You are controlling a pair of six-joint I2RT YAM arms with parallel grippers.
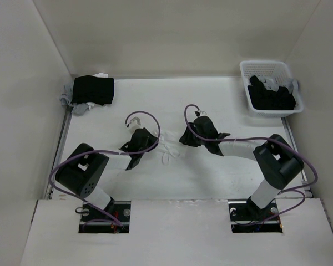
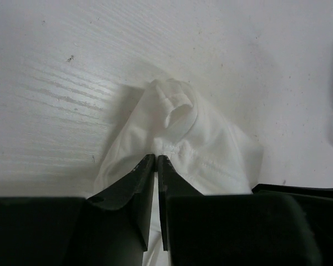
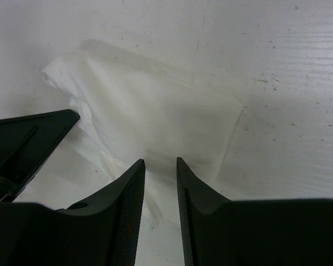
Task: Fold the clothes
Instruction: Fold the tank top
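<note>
The clothes (image 1: pixel 169 151) are one thin white garment lying crumpled on the white table between my two arms. In the left wrist view the fabric (image 2: pixel 205 147) bunches into a raised pucker just beyond my left gripper (image 2: pixel 156 158), whose jaws stand almost together and pinch the cloth at their tips. From above, the left gripper (image 1: pixel 154 145) sits at the garment's left edge. My right gripper (image 3: pixel 160 160) hovers open over a flat part of the fabric (image 3: pixel 155 116), nothing between its fingers. In the top view it (image 1: pixel 184 142) is at the garment's right side.
A black folded stack with grey and white pieces (image 1: pixel 91 90) lies at the back left corner. At the back right stands a white basket (image 1: pixel 248 69) of black and grey garments (image 1: pixel 272 95). The left gripper's black body (image 3: pixel 28 144) shows in the right wrist view.
</note>
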